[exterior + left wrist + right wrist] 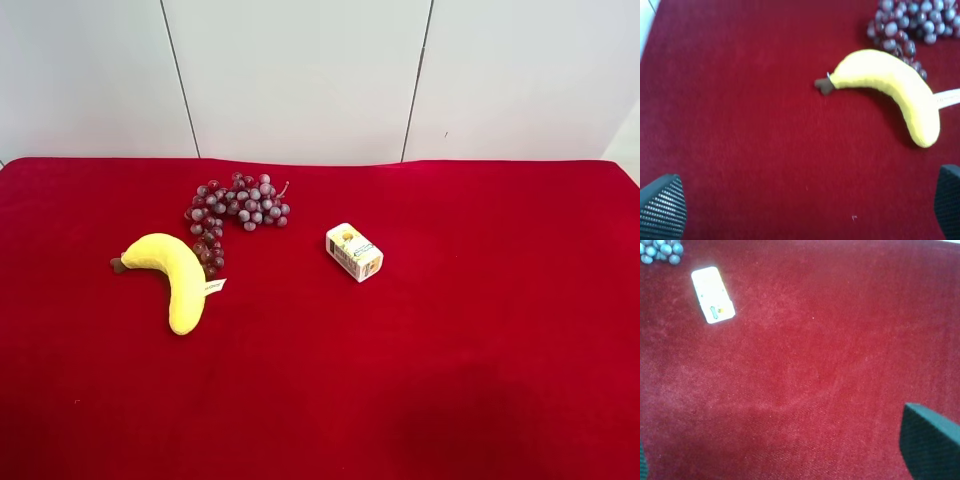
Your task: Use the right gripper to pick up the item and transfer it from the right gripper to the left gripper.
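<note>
Here banana [888, 89] well apart from right end effector [790, 460], spread wide, empty.

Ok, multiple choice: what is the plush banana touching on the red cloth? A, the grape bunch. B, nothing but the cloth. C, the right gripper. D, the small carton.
A: in the exterior high view the banana lies with its inner curve against the lower grapes of the grape bunch, while the carton sits well apart and no gripper is near it.

No text can be read: the carton [354, 252] print and the banana's white tag [214, 286] are too blurred.
</note>
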Available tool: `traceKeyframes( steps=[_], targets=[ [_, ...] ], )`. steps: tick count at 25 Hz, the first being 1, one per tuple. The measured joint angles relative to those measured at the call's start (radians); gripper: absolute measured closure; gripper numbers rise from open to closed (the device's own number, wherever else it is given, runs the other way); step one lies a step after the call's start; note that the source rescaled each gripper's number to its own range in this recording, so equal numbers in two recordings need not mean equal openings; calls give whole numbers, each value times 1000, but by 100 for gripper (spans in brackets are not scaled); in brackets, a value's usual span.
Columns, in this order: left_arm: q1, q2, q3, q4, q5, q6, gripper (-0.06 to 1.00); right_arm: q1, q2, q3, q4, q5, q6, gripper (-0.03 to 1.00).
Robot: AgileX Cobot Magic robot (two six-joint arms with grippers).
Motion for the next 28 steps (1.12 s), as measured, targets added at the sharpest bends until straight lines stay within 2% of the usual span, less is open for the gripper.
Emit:
traceKeyframes(
  steps=[3,19,28],
  targets=[
    [0,-1,11,8,4,11,-6,-24,0,0,0,0,0,-3],
    [0,-1,11,12,3,15,-6,-311,0,0,0,0,0,-3],
    [0,-1,11,12,3,15,-6,-337,0,0,0,0,0,-3]
  ],
)
